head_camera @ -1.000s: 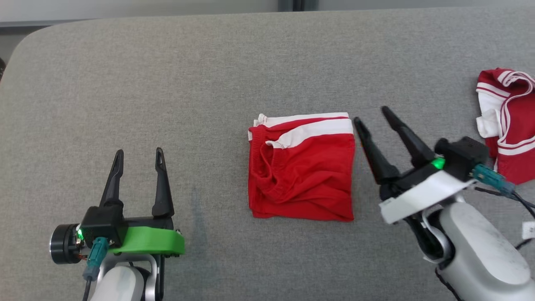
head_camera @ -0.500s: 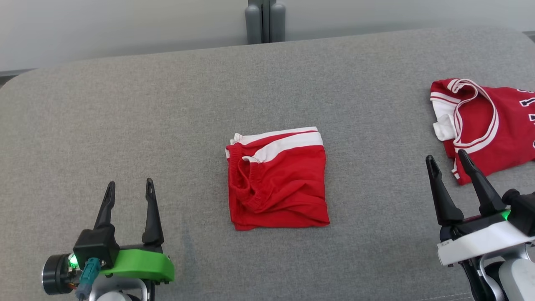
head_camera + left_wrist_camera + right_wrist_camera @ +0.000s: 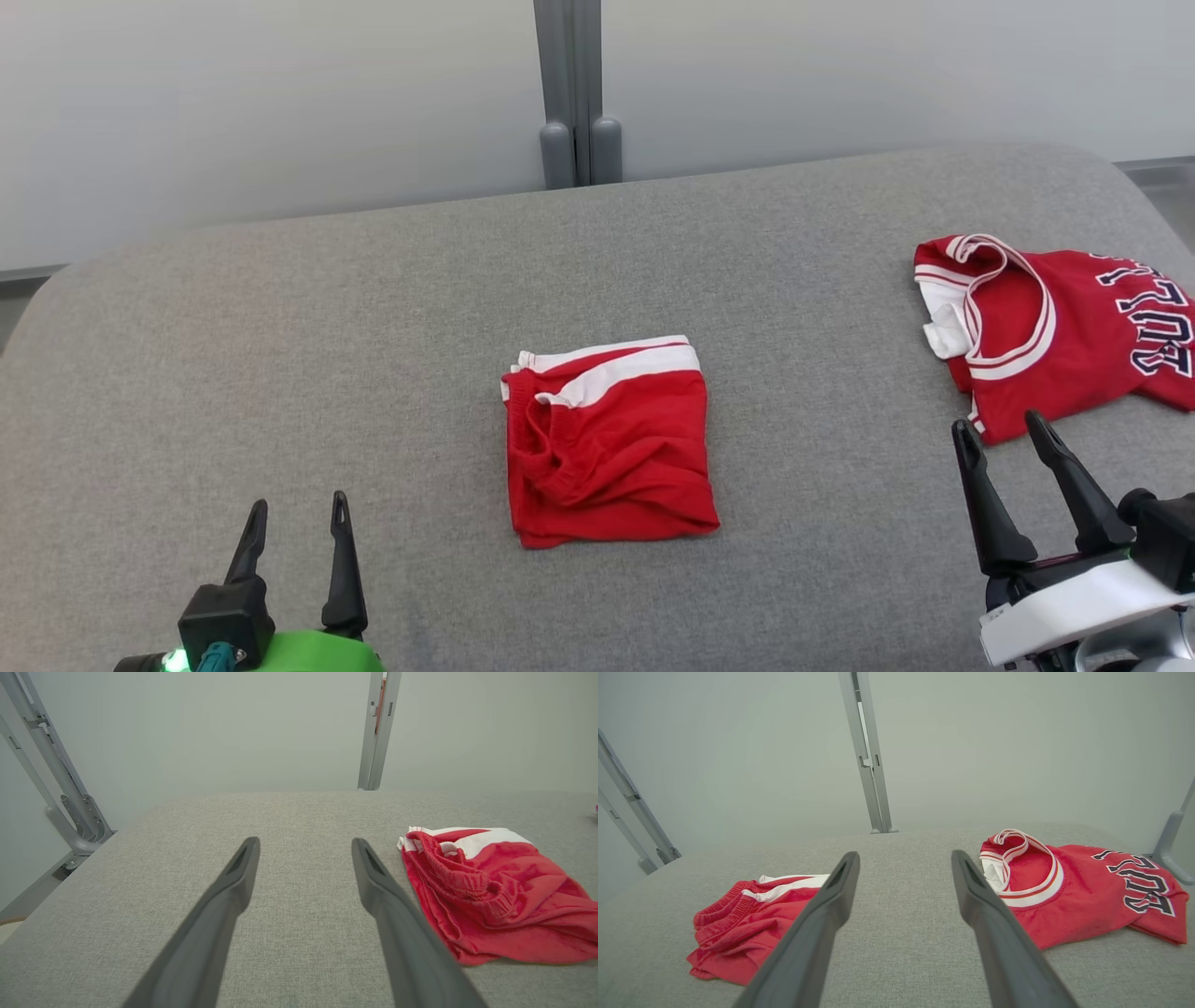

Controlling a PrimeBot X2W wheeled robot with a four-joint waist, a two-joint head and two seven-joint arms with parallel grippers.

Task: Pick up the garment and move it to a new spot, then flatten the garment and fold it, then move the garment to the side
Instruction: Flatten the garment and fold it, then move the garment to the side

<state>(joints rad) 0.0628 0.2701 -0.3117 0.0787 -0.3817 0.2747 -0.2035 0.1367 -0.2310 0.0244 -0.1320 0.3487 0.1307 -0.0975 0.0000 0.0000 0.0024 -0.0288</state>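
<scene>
Evidently the folding is done: the red shorts lie squared up in the middle of the counter, touched by neither tool. The left tool and right tool hang empty, fingers apart. Moving the shorts aside probably remains.

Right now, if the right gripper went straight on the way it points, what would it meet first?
Probably the red jersey: its near edge lies just beyond the right gripper. The wrist view suggests only one finger lines up, so it may just graze.
</scene>
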